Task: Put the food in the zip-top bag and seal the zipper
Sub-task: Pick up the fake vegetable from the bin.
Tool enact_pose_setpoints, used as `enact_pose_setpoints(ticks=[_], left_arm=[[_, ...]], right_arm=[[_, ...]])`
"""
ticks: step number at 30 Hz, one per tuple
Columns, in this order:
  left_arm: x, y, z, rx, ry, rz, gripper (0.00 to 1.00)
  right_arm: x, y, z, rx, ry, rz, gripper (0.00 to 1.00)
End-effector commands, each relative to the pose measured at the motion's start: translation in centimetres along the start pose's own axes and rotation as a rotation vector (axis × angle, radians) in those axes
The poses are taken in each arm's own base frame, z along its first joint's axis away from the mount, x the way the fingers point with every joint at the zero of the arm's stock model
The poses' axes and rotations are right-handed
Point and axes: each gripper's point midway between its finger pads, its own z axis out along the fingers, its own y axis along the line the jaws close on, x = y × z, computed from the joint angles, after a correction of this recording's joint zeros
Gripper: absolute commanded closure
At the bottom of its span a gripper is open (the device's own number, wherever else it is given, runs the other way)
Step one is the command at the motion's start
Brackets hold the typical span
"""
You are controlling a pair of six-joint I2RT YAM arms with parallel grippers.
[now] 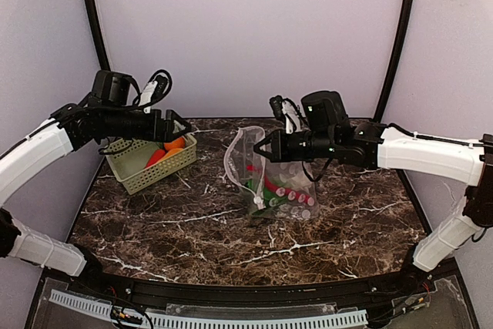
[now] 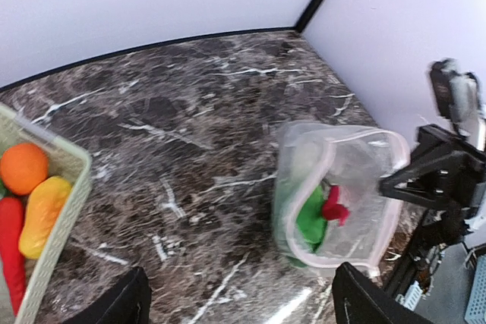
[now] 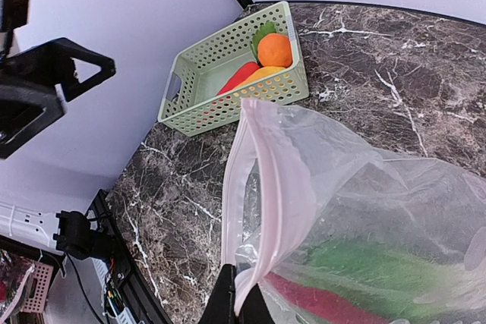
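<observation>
1. The zip-top bag (image 1: pixel 285 190) sits just off the middle of the table (image 1: pixel 192 225) toward 3 o'clock in the top view. Its lower part is slumped on the marble and its mouth is lifted, gaping toward 10 o'clock.
2. The right gripper (image 1: pixel 261 146) is clamped tight on the bag's rim. In the right wrist view its fingertips (image 3: pixel 228 301) pinch the pale pink zipper (image 3: pixel 266 187) at the strip's lower end, and the strip curves up and away from them.
3. The zipper is unsealed: the two sides of the rim stand well apart around a wide loop.
4. Some food is inside the bag. The left wrist view looks into the mouth and shows a green piece (image 2: pixel 310 219) with a red piece (image 2: pixel 332 206) touching it at its 2 o'clock side.
5. The pale green basket (image 1: pixel 154 180) stands at 10 o'clock on the table, well apart from the bag. It holds the orange round fruit (image 2: pixel 23 168), the yellow-orange piece (image 2: pixel 44 214) just beside it, and the red chili (image 2: pixel 9 244). A green leaf (image 3: pixel 263 30) shows at the fruit's far side.
6. The left gripper (image 1: pixel 187 130) hangs above the basket's 2 o'clock corner. Its jaws are spread wide with nothing between them. In its own view the two dark fingers (image 2: pixel 121 305) show at 7 and 5 o'clock, with bare marble between.
</observation>
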Motion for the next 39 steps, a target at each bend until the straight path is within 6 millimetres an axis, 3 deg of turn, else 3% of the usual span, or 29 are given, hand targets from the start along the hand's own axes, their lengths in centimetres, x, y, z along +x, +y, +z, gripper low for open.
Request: enact_pose_setpoints(ticks=[1,7,11,14,21,26,30,39], left_arm=[[3.4,7.4,-0.3,-0.179,0.114,-0.058,0.17],[5.8,17.3,-0.9,-0.342,0.152,-0.182,0.18],[7.6,22.4,-1.2,-0.445,0.188,-0.242,0.18],[8.6,25.4,-0.1,-0.479,0.233,-0.289,0.19],[8.2,28.8,3.2,-0.477,0.298,-0.333,0.2],[10.0,30.4,5.1,-0.478,0.36,-0.36,0.21],[11.6,31.4,5.1,-0.52,0.414,-0.352,0.28],[13.2,32.0,5.5,-0.526,0.465,-0.36,0.41]], right_arm=[[-0.7,0.2,-0.4,-0.01,-0.035,-0.01,1.0],[-0.7,0.2,-0.2,-0.012,-0.035,-0.01,1.0],[-0.5,0.0,0.0,-0.009,-0.031,-0.012,1.0],[-0.4,0.0,0.2,-0.011,-0.026,-0.016,1.0],[0.0,-0.5,0.6,0.005,-0.018,-0.019,1.0],[0.1,-0.7,0.7,0.011,-0.016,-0.024,1.0],[0.1,-0.7,0.9,0.01,-0.014,-0.026,1.0],[0.5,-0.7,1.3,-0.002,0.005,-0.015,1.0]])
